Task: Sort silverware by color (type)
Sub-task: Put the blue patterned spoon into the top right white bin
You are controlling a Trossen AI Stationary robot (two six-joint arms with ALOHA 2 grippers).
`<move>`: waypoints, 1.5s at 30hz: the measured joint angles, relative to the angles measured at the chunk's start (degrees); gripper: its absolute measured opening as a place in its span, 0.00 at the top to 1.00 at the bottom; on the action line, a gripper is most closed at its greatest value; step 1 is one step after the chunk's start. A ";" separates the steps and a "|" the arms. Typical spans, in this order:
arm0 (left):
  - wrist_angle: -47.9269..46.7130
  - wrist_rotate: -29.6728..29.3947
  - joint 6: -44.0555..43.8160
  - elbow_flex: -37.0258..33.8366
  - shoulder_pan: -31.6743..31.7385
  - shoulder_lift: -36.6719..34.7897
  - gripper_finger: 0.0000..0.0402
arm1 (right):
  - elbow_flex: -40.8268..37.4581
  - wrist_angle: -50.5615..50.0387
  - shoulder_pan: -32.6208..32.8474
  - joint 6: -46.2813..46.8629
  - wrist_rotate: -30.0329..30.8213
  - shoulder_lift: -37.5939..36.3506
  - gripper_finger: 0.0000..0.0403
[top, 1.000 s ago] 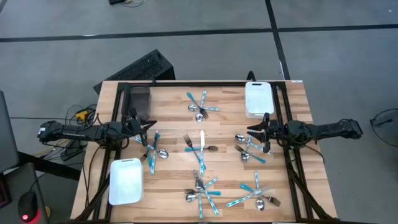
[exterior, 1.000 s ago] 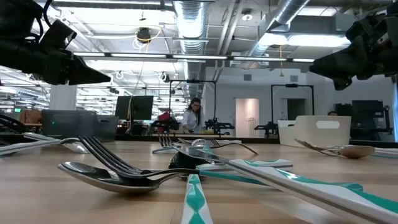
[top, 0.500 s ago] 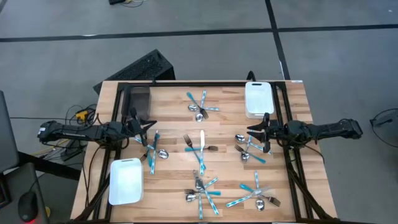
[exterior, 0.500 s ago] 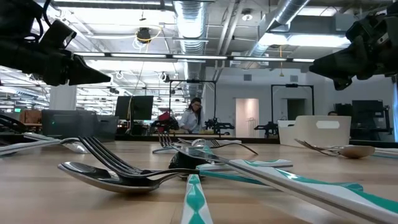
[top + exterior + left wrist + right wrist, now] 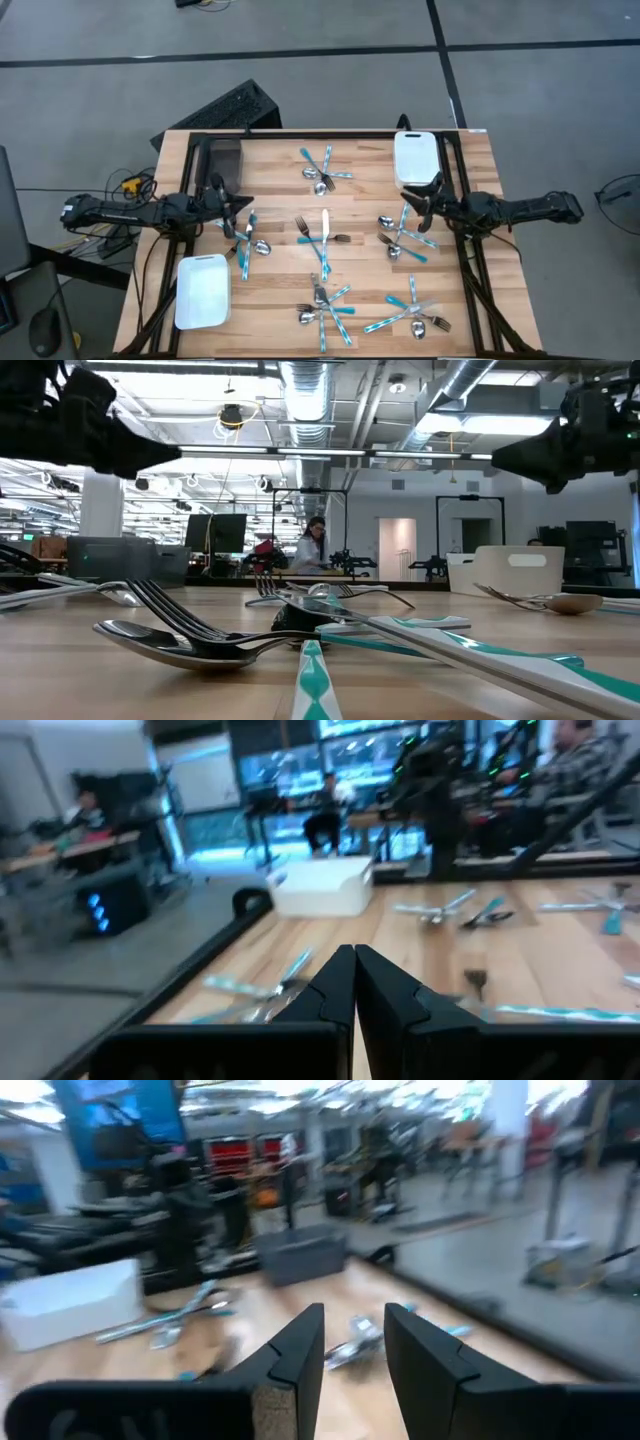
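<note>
Both grippers hover empty: left gripper (image 5: 240, 207) closed, right gripper (image 5: 415, 197) slightly parted beside the silverware (image 5: 404, 238); picking likely comes next.

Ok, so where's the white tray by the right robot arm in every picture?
High view: the white tray lies at the table's far right corner.
Low view: at the back, on the right.
Left wrist view: near the middle, across the table.
Right wrist view: not in it; the white one there is the other tray.
Shared landmark: the dark grey tray at the far left corner, which is back left in the low view.
</note>
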 joint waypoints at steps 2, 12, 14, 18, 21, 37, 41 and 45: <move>1.12 0.59 1.07 0.00 0.00 0.03 1.00 | 0.17 1.75 -1.63 -0.11 0.87 -0.06 0.67; 8.29 -7.84 4.05 -0.07 1.74 0.64 0.99 | 12.27 -15.30 -11.55 7.83 -1.00 7.97 0.60; 8.88 -7.57 2.63 -0.07 2.89 1.81 0.95 | 15.93 -20.25 -13.10 10.04 -1.03 11.14 0.57; 9.43 -6.59 -2.76 -0.09 3.89 6.09 0.83 | 23.37 -30.94 -14.68 14.27 -3.22 17.91 0.50; 10.51 -5.01 -7.35 -0.09 3.67 9.95 0.74 | 27.47 -37.68 -14.54 17.98 -6.07 23.11 0.48; 14.12 -12.91 -13.70 6.46 -1.59 32.21 0.69 | 28.82 -60.44 8.00 48.10 -15.13 43.21 0.48; 14.16 -13.56 -13.11 8.70 -0.90 35.13 0.69 | 28.82 -59.74 13.73 51.41 -15.32 46.16 0.47; 14.15 -14.12 -17.90 9.77 -0.90 36.75 0.69 | 28.82 -58.97 15.72 51.89 -12.28 50.19 0.47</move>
